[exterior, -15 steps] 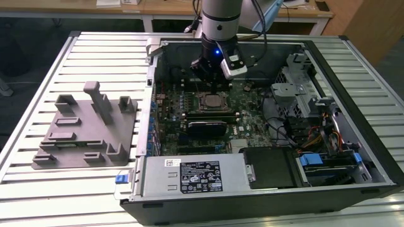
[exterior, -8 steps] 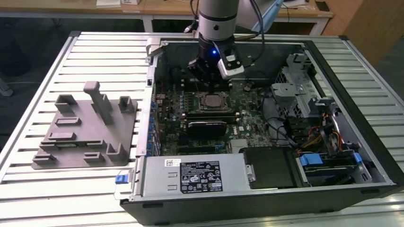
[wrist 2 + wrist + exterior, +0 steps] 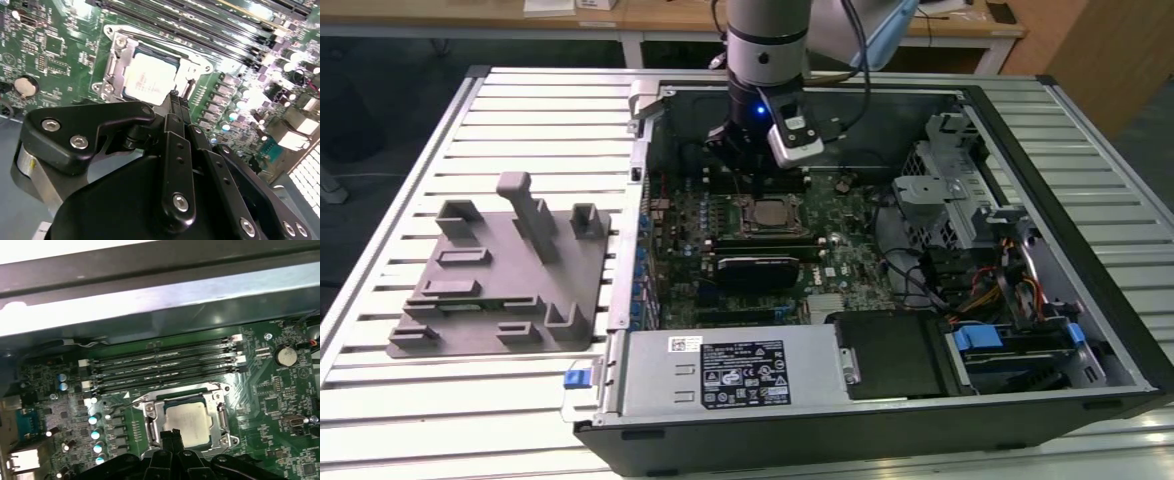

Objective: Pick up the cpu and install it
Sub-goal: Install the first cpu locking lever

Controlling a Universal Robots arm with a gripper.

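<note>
Slatted metal table (image 3: 440,420) under open computer case (image 3: 854,445), cpu (image 3: 187,422) flat in its socket (image 3: 222,421), tool (image 3: 170,433) just above, jaws together.

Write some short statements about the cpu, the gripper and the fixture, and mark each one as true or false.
1. The cpu lies in the socket. True.
2. The gripper holds the cpu. False: its fingers are shut on nothing, near the socket's edge.
3. The fixture stands outside the case, on the exterior view's left. True.
4. The gripper is over the fixture. False: it is inside the case, over the socket.
</note>
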